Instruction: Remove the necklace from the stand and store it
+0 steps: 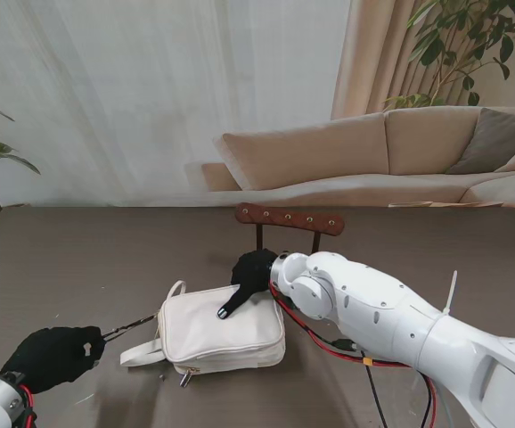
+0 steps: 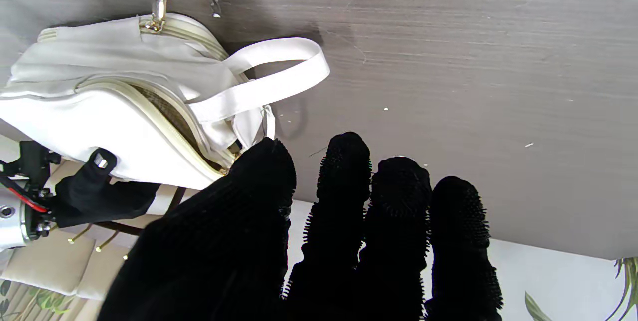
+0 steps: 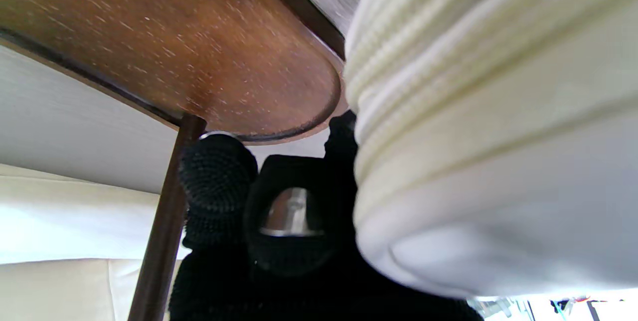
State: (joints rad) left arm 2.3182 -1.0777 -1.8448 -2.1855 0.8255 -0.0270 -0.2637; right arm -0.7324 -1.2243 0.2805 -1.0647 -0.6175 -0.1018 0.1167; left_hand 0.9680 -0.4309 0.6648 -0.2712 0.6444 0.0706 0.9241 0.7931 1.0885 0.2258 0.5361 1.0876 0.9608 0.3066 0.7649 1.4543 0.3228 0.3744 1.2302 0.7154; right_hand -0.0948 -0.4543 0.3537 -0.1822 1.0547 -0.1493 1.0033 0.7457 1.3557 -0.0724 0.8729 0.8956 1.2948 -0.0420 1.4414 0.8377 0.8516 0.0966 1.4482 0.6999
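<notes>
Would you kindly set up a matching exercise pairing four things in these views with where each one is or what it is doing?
Things:
1. white bag
2. wooden stand
3. right hand
4. left hand

States:
A. pinching something thin near the bag's strap, at the table's near left
B. lying flat in the middle of the table
C. resting a finger on top of the bag
D. upright behind the bag, its pegs bare as far as can be seen

Pairs: 1-B, 2-D, 3-C, 4-A
</notes>
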